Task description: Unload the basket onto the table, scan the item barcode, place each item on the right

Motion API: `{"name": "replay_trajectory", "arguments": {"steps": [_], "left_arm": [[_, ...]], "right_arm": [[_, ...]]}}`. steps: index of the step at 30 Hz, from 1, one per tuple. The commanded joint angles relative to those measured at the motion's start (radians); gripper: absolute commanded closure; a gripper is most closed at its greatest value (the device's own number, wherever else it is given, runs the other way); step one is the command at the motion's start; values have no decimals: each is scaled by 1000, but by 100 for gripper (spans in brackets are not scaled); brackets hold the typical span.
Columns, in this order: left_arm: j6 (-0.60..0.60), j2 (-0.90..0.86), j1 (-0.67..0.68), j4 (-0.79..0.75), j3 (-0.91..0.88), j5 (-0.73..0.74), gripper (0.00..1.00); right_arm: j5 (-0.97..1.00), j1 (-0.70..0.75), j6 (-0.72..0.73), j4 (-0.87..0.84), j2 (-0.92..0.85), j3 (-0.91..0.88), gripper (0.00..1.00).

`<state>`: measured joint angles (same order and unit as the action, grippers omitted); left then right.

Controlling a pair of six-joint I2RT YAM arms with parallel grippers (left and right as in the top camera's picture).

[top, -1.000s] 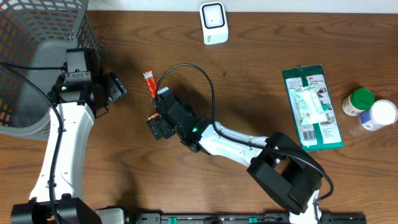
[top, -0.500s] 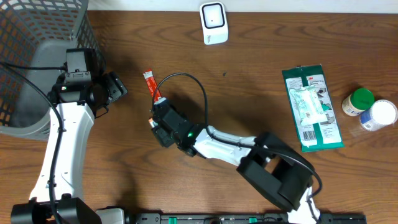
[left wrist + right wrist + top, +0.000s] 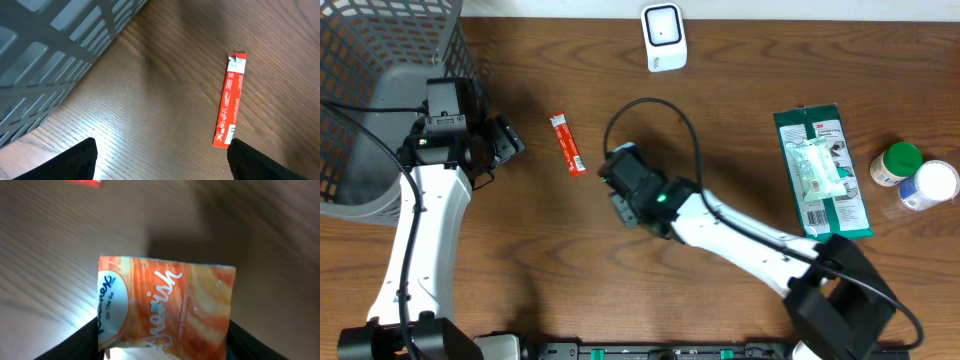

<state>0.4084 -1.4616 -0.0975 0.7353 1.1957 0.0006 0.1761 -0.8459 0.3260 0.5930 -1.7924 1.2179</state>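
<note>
— Right side, what have you got?
— My right gripper (image 3: 165,347) is clamped on the orange tissue pack (image 3: 165,307) over the middle of the table (image 3: 740,120). Only my wrist camera shows it; overhead, the gripper body covers it.
— Left?
— My left gripper (image 3: 172,162) is spread wide and empty by the basket (image 3: 60,45), with the red sachet (image 3: 230,100) lying flat below. The scanner (image 3: 663,37) at the far edge shows only from overhead.

Orange tissue pack (image 3: 165,307) reads "On The Go"
</note>
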Motion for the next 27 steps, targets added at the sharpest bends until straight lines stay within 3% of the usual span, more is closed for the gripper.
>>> {"name": "replay_trajectory", "arguments": {"steps": [1,3,8,14,18,21,25,27], "left_arm": [[8,12,-9,2,6,-13,16],[8,12,-9,2,6,-13,16],[8,12,-9,2,6,-13,16],[8,12,-9,2,6,-13,16],[8,12,-9,2,6,-13,16],[8,12,-9,2,6,-13,16],[8,12,-9,2,6,-13,16],[8,12,-9,2,6,-13,16]], "right_arm": [[-153,56,3,66,-2,-1,37],[-274,100,3,117,-10,-1,34],[-413,241,37,252,-11,11,41],[-417,399,-2,381,-13,11,42],[-401,423,-13,348,-13,11,40],[-391,412,-12,301,-14,11,28],[-391,384,32,231,-14,10,1],[-391,366,70,207,-14,10,1]]}}
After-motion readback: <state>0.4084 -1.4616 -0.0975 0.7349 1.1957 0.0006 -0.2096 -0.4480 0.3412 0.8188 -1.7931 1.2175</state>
